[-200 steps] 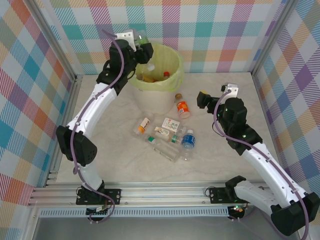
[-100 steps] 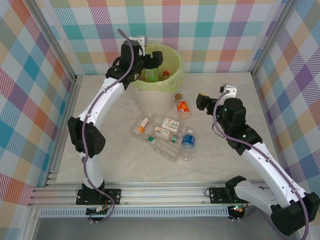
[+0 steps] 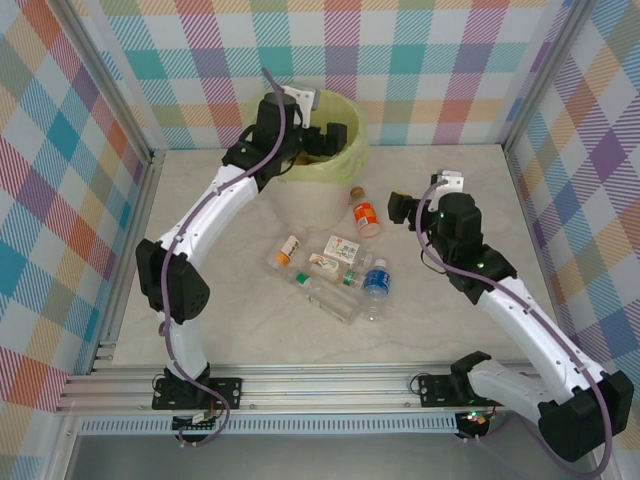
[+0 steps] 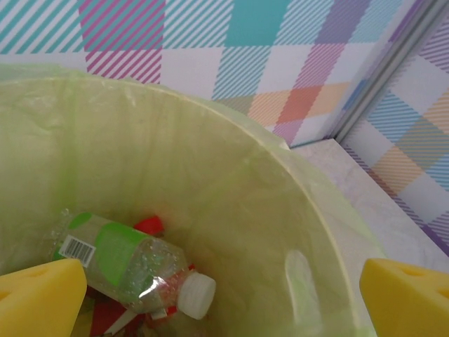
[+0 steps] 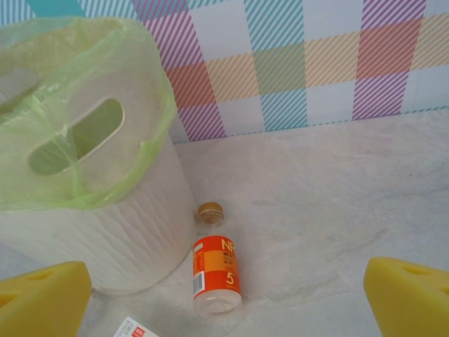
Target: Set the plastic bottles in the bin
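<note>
The bin (image 3: 318,195) stands at the back of the table, and its yellow-green liner (image 4: 231,182) takes up most of the left wrist view. Inside it lies a clear green-labelled bottle (image 4: 123,260) with a white cap, on top of red-labelled ones. My left gripper (image 3: 328,138) hangs open over the bin's mouth, its yellow pads (image 4: 38,298) wide apart and empty. My right gripper (image 3: 398,208) is open just right of an orange-labelled bottle (image 5: 216,274) with a gold cap. That bottle (image 3: 366,217) lies beside the bin's wall (image 5: 105,225).
Several more bottles lie in a cluster in the middle of the table, among them a blue-labelled one (image 3: 376,280), a large clear one (image 3: 335,300) and an orange-labelled one (image 3: 288,250). Checked walls and metal posts close in the table on three sides.
My left gripper has swung right across the bin's mouth and sunk lower over it. My right gripper has crept a little left and down toward the orange-labelled bottle.
</note>
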Controlling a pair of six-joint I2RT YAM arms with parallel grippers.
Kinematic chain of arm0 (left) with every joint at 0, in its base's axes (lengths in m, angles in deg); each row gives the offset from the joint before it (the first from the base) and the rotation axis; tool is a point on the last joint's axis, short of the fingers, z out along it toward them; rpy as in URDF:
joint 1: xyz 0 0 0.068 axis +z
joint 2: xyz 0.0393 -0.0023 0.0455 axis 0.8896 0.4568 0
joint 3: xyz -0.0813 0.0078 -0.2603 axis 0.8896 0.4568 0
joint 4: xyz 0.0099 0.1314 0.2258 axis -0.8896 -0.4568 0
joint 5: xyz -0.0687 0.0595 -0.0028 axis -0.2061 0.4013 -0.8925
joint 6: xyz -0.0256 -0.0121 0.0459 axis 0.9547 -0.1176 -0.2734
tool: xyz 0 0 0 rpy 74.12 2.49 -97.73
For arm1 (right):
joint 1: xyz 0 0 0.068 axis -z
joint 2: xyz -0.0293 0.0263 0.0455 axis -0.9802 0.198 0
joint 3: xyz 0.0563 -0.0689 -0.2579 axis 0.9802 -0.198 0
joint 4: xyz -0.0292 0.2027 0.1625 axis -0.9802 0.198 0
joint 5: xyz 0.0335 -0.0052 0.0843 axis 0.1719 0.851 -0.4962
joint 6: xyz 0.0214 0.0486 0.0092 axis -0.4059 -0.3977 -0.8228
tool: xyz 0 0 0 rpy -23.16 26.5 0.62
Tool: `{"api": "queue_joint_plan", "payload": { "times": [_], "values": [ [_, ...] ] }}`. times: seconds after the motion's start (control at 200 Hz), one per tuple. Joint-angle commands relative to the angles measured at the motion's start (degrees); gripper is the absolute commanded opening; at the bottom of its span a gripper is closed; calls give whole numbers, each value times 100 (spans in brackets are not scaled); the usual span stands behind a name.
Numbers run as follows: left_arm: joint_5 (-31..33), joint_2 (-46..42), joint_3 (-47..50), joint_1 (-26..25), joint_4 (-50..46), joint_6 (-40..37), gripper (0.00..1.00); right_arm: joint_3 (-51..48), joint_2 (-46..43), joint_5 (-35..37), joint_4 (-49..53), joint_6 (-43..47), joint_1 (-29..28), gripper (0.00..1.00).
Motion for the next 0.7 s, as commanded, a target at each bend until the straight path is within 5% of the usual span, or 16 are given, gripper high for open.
{"api": "queue_joint_plan", "payload": {
  "times": [0.0, 0.26, 0.695],
  "values": [
    [30, -675, 215, -49, 295, -134, 100, 205, 213, -114, 123, 196, 18, 100],
    [288, -927, 128, -49, 53, 291, 100, 195, 1382, -509, 137, 362, 59, 100],
    [543, -2036, 1404, -49, 529, 1255, 100, 817, 3042, -2769, 707, 47, 703, 100]
  ]
}}
